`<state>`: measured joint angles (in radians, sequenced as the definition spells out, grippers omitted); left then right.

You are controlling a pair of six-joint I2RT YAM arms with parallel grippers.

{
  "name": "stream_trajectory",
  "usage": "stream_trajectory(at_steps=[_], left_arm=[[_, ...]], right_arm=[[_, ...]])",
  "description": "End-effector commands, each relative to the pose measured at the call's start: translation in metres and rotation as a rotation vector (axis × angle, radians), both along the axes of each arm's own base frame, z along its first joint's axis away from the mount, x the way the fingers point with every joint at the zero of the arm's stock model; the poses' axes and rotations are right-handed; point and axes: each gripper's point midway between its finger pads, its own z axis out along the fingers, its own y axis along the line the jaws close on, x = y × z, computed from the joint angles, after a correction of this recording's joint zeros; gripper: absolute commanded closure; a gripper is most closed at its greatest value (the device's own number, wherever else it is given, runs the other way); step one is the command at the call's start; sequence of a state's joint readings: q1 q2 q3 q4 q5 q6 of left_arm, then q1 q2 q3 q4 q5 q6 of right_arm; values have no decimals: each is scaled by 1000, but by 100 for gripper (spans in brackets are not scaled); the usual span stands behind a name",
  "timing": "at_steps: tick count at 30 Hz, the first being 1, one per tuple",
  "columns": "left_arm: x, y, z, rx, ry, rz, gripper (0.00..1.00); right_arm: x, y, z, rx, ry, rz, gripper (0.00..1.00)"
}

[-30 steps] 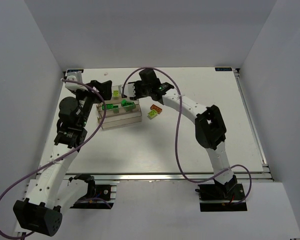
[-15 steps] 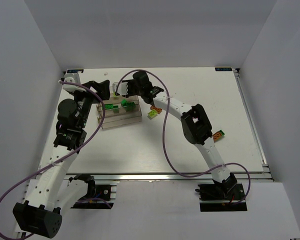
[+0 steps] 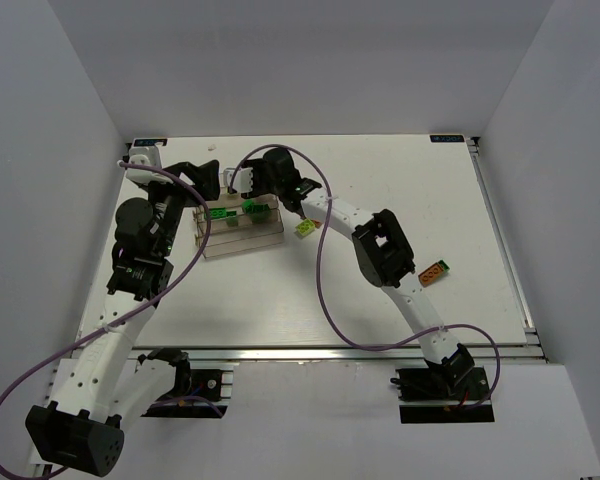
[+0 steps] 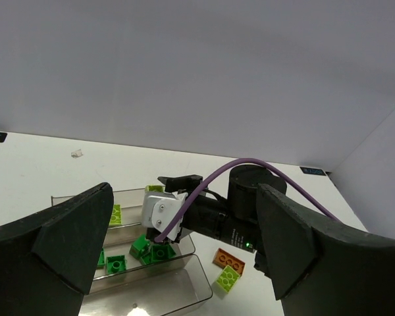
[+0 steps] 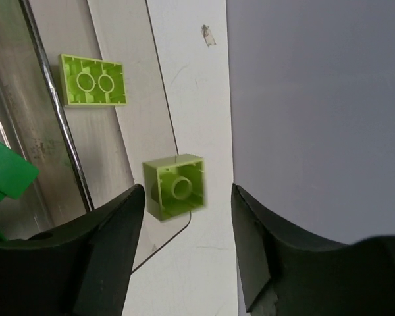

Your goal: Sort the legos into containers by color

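Squarely between our right gripper's (image 5: 188, 191) spread fingers, touching neither, hangs a small lime brick (image 5: 176, 186), hollow underside showing, over the rounded end of the clear bins (image 5: 66, 138). White table (image 5: 191, 66) shows just beyond. A longer lime brick (image 5: 92, 80) lies inside; our left gripper (image 4: 184, 191) gapes empty nearby.

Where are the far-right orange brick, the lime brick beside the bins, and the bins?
orange brick (image 3: 433, 272), top external view, studded top.
lime brick (image 3: 304, 229), top external view, its middle.
bins (image 3: 242, 240), top external view, near wall.
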<state>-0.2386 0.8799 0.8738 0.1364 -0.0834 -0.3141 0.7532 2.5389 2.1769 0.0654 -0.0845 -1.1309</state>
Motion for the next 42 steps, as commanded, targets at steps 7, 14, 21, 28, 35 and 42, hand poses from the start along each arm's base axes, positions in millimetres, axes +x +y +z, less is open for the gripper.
stream_trajectory(at_steps=[7, 14, 21, 28, 35, 42], left_arm=[[-3, 1, 5, 7, -21, 1, 2], [-3, 1, 5, 5, -22, 1, 2], [-9, -13, 12, -11, -47, -77, 2], [-8, -49, 6, -27, -22, -266, 2], [-4, -73, -8, -59, 34, -354, 2], [-7, -75, -6, -51, 26, -351, 2]], right_arm=[[11, 8, 39, 90, -99, -14, 23], [3, -5, 84, 150, -62, -59, 25], [-50, -98, 133, 147, 163, -139, 31], [-137, -247, 121, 196, 332, -235, 13], [-212, -389, 78, 214, 529, -443, 10], [-260, -469, 19, 19, 561, -550, 15]])
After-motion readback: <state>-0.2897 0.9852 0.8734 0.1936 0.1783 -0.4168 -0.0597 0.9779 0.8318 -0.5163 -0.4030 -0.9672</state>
